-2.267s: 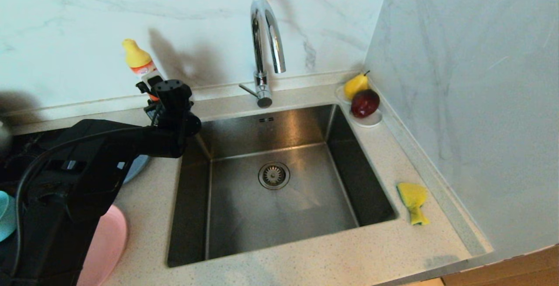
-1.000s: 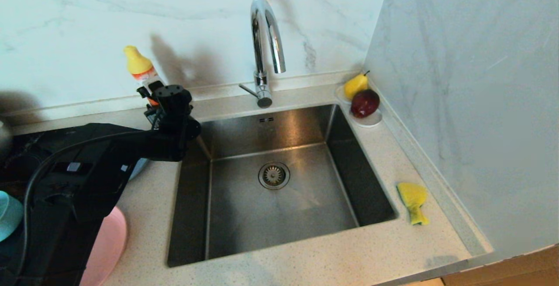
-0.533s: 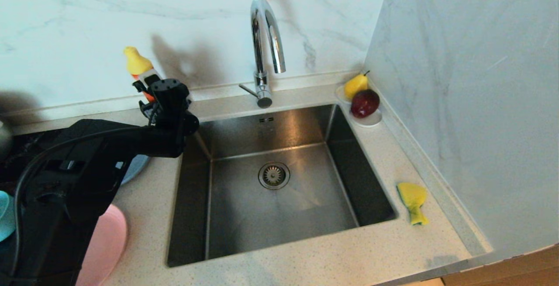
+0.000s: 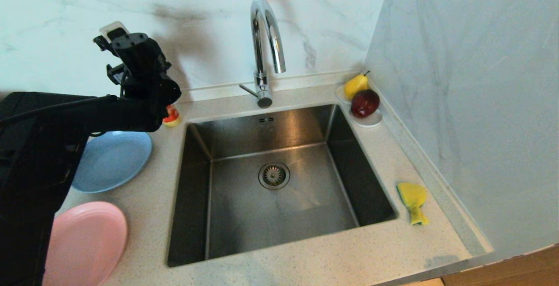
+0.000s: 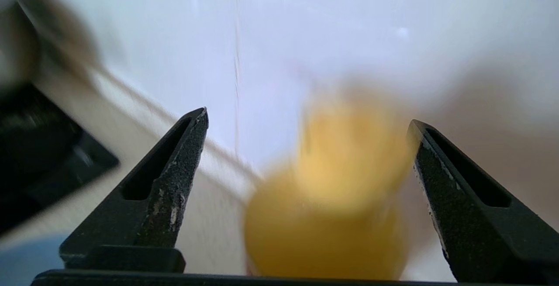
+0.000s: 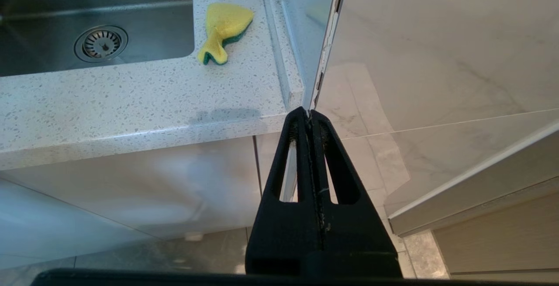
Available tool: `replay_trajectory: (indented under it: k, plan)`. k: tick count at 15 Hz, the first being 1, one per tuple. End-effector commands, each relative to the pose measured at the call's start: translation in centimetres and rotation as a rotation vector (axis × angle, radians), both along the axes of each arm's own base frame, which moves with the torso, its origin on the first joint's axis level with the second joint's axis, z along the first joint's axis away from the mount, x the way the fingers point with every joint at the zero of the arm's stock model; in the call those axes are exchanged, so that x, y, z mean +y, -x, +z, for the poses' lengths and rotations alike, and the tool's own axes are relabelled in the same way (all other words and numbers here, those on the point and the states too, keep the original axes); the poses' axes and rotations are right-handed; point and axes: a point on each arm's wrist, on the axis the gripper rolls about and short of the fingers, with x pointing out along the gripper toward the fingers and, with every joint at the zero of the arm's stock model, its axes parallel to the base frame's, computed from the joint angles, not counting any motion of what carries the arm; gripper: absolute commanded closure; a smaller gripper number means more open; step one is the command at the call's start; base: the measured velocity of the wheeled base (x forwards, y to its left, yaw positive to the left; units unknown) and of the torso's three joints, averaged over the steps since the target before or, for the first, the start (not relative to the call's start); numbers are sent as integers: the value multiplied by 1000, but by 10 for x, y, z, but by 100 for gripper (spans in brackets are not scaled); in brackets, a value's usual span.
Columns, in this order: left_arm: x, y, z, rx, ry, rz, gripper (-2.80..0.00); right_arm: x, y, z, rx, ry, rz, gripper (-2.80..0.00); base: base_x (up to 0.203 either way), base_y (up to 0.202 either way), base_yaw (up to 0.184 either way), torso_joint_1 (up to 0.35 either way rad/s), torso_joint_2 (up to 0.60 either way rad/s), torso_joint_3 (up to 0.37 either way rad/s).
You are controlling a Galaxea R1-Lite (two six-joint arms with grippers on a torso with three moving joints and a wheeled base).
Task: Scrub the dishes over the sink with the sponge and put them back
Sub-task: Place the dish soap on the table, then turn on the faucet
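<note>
The steel sink (image 4: 209,233) fills the middle of the counter, with its drain (image 4: 274,175) bare. Right of it lies the yellow sponge (image 4: 412,199), also in the right wrist view as the sponge (image 6: 225,26). A light-blue plate (image 4: 111,159) and a pink plate (image 4: 85,242) lie left of the sink. My left gripper (image 4: 112,52) hangs high near the back wall, above the sink's back left corner. It is open, holding nothing; the gripper (image 5: 308,122) has a blurred yellow bottle cap (image 5: 332,216) below it. My right gripper (image 6: 309,113) is shut and empty, parked just out past the counter's front right corner.
A curved chrome tap (image 4: 264,46) stands behind the sink. A white saucer (image 4: 371,122) with a pear (image 4: 356,85) and a dark red apple (image 4: 364,102) sits at the back right. A red and yellow bit of the bottle (image 4: 171,118) shows past my left forearm.
My left gripper has opened and risen straight up from the bottle. With the arm lifted, the blue and pink plates now show far more.
</note>
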Motion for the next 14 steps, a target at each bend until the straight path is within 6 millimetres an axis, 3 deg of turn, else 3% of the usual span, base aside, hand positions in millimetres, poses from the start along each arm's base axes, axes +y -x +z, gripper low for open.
replay_trajectory:
  k: [1,4,5,8,11,14]
  plan:
    - [2,31,47,-80,6,2,-280,0,0,0,0,0,0,0,0,0,0,0,0,0]
    - [2,70,92,-137,2,-3,-280,0,0,0,0,0,0,0,0,0,0,0,0,0]
    - [4,85,106,-141,-1,-4,0,0,0,0,0,0,0,0,0,0,0,0,0,0]
    - [8,130,140,-101,-24,-35,0,0,0,0,0,0,0,0,0,0,0,0,0,0]
    - [12,182,157,-21,-77,-119,0,0,0,0,0,0,0,0,0,0,0,0,0,0]
    - [18,251,175,27,-156,-256,0,0,0,0,0,0,0,0,0,0,0,0,0,0]
